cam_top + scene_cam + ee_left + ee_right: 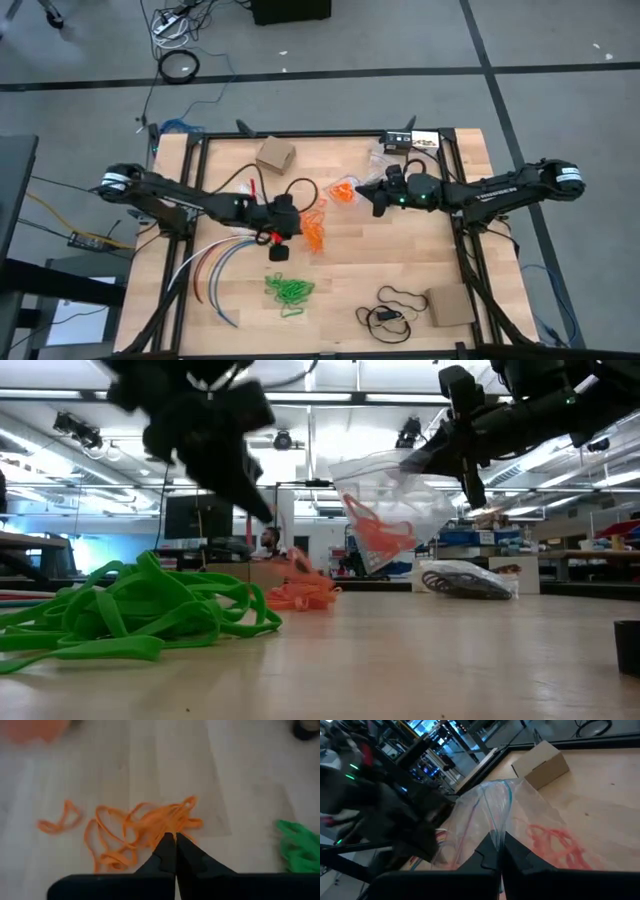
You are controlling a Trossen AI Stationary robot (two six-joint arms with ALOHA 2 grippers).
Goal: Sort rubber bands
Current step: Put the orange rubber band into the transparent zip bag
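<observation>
The orange rubber bands (145,827) lie in a loose tangle near the middle of the wooden bench (340,270), and the left end effector (175,837) is above that tangle with its two dark fingers pressed together, pinching a few orange strands at the tips (the wrist view shows the loops fanning out from the pinch point). A small separate orange loop (56,821) lies just beside the main tangle. More orange bands (378,532) sit inside a clear plastic bag (395,500) that the right end effector (499,851) holds up above the bench, its fingers closed tight on the bag's upper edge. The green rubber bands (289,291) form their own heap nearer the front edge of the bench, well apart from the bag. Coloured cables (215,265) curve across the bench's left side, a thin black cord loop (397,303) lies toward the front right, one cardboard box (276,155) stands at the back and another (450,306) near the front right corner.
</observation>
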